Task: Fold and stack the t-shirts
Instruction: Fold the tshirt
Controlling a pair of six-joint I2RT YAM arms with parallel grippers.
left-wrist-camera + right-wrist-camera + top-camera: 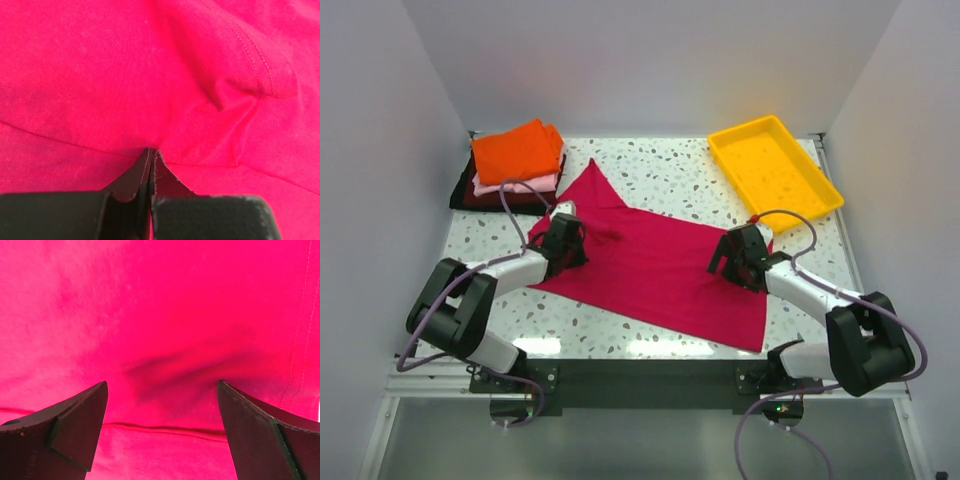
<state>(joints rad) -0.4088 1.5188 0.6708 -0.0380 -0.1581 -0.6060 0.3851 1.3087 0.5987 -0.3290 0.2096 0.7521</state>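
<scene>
Crimson-magenta cloth t-shirt [650, 265] spread out at centre, partly creased. Pinched at a fold by fully closed left gripper [151, 152]. Wide-open right gripper [162, 385] low over its right part, holding nothing. Stack of folded orange, pink, maroon t-shirts [515, 165] at far left.

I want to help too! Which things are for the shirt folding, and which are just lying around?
For the job: crimson t-shirt, spread out; orange t-shirt, pale pink t-shirt and dark maroon t-shirt, folded in a stack; left gripper, shut on the crimson t-shirt; right gripper, open over it.
Just lying about: yellow tray.
</scene>
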